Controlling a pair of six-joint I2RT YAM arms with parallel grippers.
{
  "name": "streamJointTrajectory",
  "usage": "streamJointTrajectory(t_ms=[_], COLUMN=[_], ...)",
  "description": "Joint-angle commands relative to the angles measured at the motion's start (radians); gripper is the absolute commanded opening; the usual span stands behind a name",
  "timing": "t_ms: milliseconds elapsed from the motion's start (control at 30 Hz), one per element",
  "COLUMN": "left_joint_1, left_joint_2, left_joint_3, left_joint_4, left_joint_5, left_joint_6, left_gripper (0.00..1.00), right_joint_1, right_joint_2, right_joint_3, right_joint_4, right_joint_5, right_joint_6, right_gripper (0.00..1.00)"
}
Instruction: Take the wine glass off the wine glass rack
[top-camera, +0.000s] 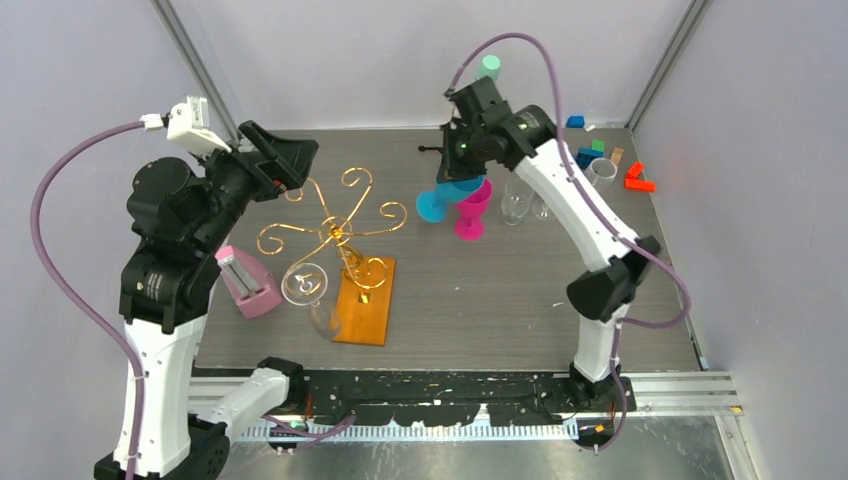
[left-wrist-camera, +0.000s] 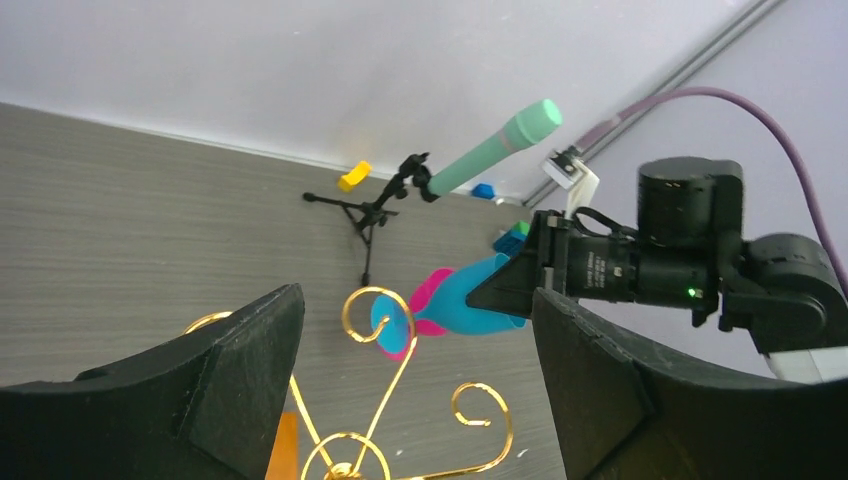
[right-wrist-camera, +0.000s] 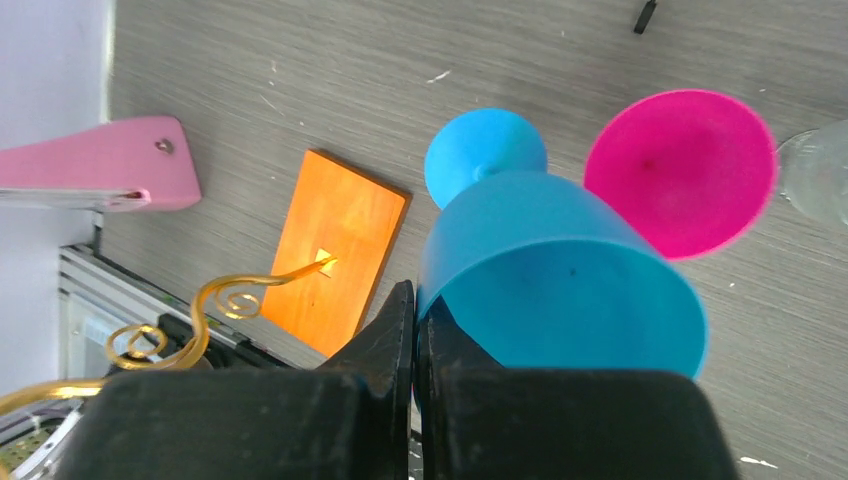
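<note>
1. Your left gripper (left-wrist-camera: 415, 305): the black fingers are spread wide with nothing between them. It is held above the far-left side of the rack, and its wrist camera looks out over the gold curls.
2. A pink wedge-shaped block (top-camera: 250, 285) lies on the grey wood-grain table (top-camera: 500, 300), just left of the rack.
3. The clear stemmed wine glass (top-camera: 306, 284) is at the rack's near-left side, its round foot just beside the left edge of the base. You cannot tell from these views whether it hangs from a curl.
4. The gold wire wine glass rack (top-camera: 340, 235), with curled spiral arms, stands upright left of centre on its flat orange rectangular base (top-camera: 365, 300).
5. Your right gripper (right-wrist-camera: 415, 340): the fingers are pinched narrow on the rim of a blue plastic goblet (right-wrist-camera: 560, 290). The goblet is tilted with its foot towards the rack, and it is apart from the curls.
6. A magenta plastic goblet (right-wrist-camera: 680, 170) stands upright just right of the blue one.
7. A black tripod carrying a mint-green cylinder (left-wrist-camera: 490, 150) stands behind the goblets, near the back wall.
8. Further right are clear drinking glasses (top-camera: 515, 200), then small coloured blocks (top-camera: 590, 155) in the far-right corner.
</note>
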Motion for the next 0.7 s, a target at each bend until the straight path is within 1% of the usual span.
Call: streamJointTrajectory(t_ms=[0, 167, 200, 433, 567, 667], left_joint_1=[0.0, 0.0, 0.0, 0.0, 0.0, 0.0], left_joint_2=[-0.017, -0.028, -0.03, -0.053, -0.063, -0.065], left_joint_3=[0.022, 0.016, 0.017, 0.05, 0.052, 0.05], left_joint_4=[-0.067, -0.109, -0.116, -0.14, -0.141, -0.151], left_joint_5=[-0.063, -0.102, -0.108, -0.151, -0.162, -0.169], left_joint_6=[0.1, 0.137, 0.145, 0.192, 0.194, 0.194], left_gripper=[0.87, 0.87, 0.88, 0.89, 0.9, 0.9], right_joint_1=[0.05, 0.068, 0.072, 0.088, 0.09, 0.091], right_joint_2=[0.106, 0.233, 0.245, 0.351, 0.387, 0.398], right_joint_3=[0.137, 0.17, 0.178, 0.23, 0.239, 0.24], right_joint_4=[-0.123, -0.13, -0.126, -0.119, -0.121, -0.11], right_joint_5=[0.026, 0.056, 0.086, 0.149, 0.176, 0.17], right_joint_6=[-0.038, -0.029, -0.026, -0.006, -0.012, -0.012], right_gripper=[0.0, 0.0, 0.0, 0.01, 0.04, 0.09])
